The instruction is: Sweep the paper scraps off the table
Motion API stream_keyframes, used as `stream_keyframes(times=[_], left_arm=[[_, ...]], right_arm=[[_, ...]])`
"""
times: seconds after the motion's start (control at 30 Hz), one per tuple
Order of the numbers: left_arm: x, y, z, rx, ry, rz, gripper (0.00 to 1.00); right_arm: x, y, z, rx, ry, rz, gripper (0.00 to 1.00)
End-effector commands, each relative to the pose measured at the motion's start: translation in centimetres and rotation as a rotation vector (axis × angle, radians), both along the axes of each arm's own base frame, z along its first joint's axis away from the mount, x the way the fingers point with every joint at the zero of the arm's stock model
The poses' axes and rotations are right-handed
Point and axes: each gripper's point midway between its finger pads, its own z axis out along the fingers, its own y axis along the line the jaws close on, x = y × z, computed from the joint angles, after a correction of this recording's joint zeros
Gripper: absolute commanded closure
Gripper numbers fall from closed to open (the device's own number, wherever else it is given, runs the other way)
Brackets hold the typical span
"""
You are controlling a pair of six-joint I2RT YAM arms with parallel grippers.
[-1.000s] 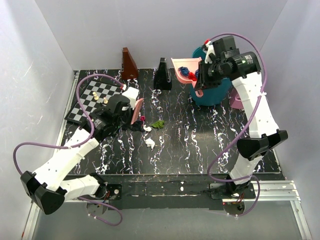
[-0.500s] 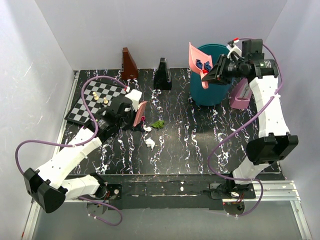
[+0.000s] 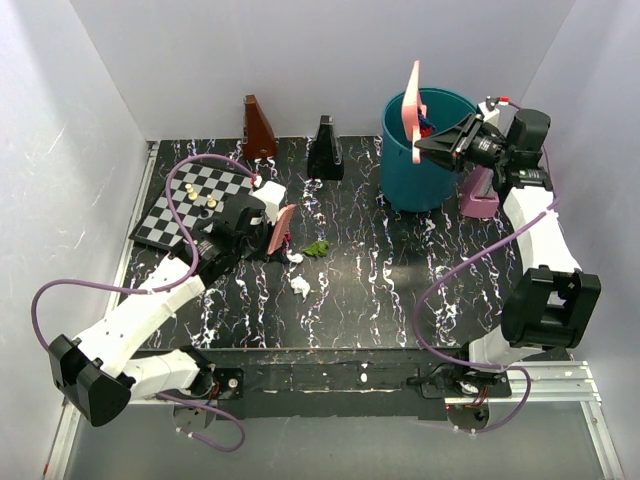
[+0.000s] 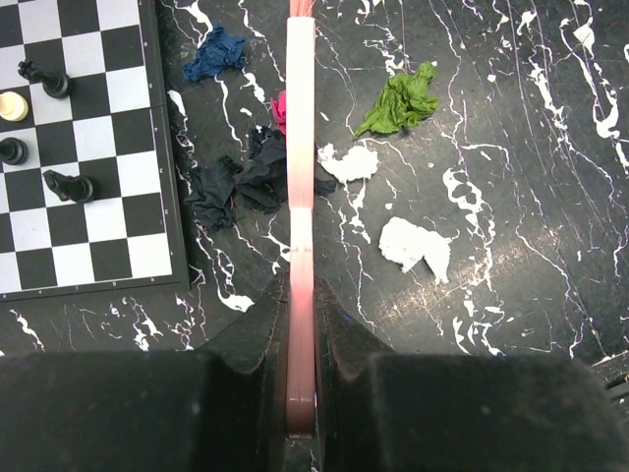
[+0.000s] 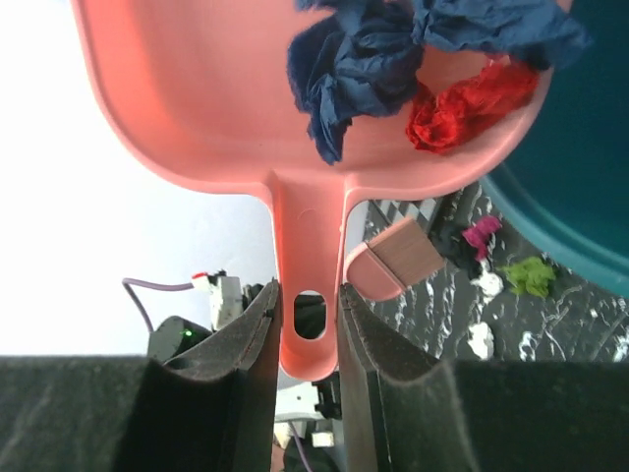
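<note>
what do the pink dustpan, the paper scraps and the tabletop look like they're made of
The pink dustpan looks like moulded plastic: smooth, one piece with a hole in the handle. The paper scraps are thin matte paper, creased and crumpled. The tabletop is black with white marble-like veining, probably a printed sheet or laminate; real stone cannot be excluded.

The lower centre and lower right of the bench (image 3: 400, 290) lie open for a tool to pass, while the chessboard (image 3: 165, 215) fills the upper left, the teal bin (image 3: 420, 180) the upper right, and a brown wedge (image 3: 258, 128) and a black wedge (image 3: 325, 150) stand between them at the top.
</note>
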Motion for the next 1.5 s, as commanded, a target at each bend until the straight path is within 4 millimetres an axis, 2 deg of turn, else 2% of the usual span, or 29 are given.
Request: stream_keyframes(times=[0.0, 0.3, 0.43, 0.6, 0.77, 0.83, 0.87, 0.9, 1.0, 1.03, 1.17, 1.27, 1.47], left_arm=[[0.2, 0.1, 1.3, -0.029, -0.051, -0.003, 1.00], [0.2, -0.1, 1.2, -0.028, -0.048, -0.014, 1.00], [0.2, -0.2, 1.1, -0.024, -0.046, -0.018, 1.00], [0.2, -0.3, 1.1, -0.023, -0.043, -0.022, 1.00], [0.2, -0.3, 1.2, -0.027, -0.044, -0.024, 1.00], [0.3, -0.4, 1.3, -0.029, -0.048, -0.026, 1.00], [0.3, -0.5, 1.2, -0.027, -0.044, -0.027, 1.00], [0.4, -0.5, 1.3, -0.029, -0.048, -0.028, 1.00], [0.4, -0.5, 1.5, -0.029, -0.053, -0.026, 1.00], [0.5, -0.3, 1.5, -0.023, -0.053, -0.019, 1.00], [0.7, 0.3, 2.4, -0.012, -0.076, 0.004, 1.00], [0.7, 1.1, 3.0, 0.013, -0.087, 0.034, 1.00], [1.6, 4.0, 4.0, 0.153, -0.110, 0.144, 1.00]], right_arm=[[-1.2, -0.6, 5.5, 0.173, -0.193, 0.063, 0.99], [-0.5, -1.6, 5.4, 0.409, -0.170, 0.099, 0.99], [-0.4, -1.6, 4.4, 0.424, -0.161, 0.100, 0.99], [-0.6, -1.7, 4.3, 0.408, -0.171, 0.100, 0.99], [-2.6, -0.6, 5.6, 0.265, -0.246, 0.178, 0.99], [-3.5, 0.0, 5.1, 0.179, -0.255, 0.198, 0.99], [-4.1, 0.4, 5.2, 0.121, -0.325, 0.213, 0.99], [-4.6, 0.6, 4.7, 0.095, -0.266, 0.209, 0.99], [-6.2, 1.4, 3.4, -0.080, -0.275, 0.178, 0.99], [-6.6, 1.7, 3.7, -0.163, -0.322, 0.165, 0.99], [-9.3, 3.7, 0.8, -0.386, -0.287, 0.202, 0.99], [-10.9, 4.7, -2.2, -0.485, -0.238, 0.218, 0.99], [-15.0, 6.0, -9.5, -0.683, -0.147, 0.317, 0.99]])
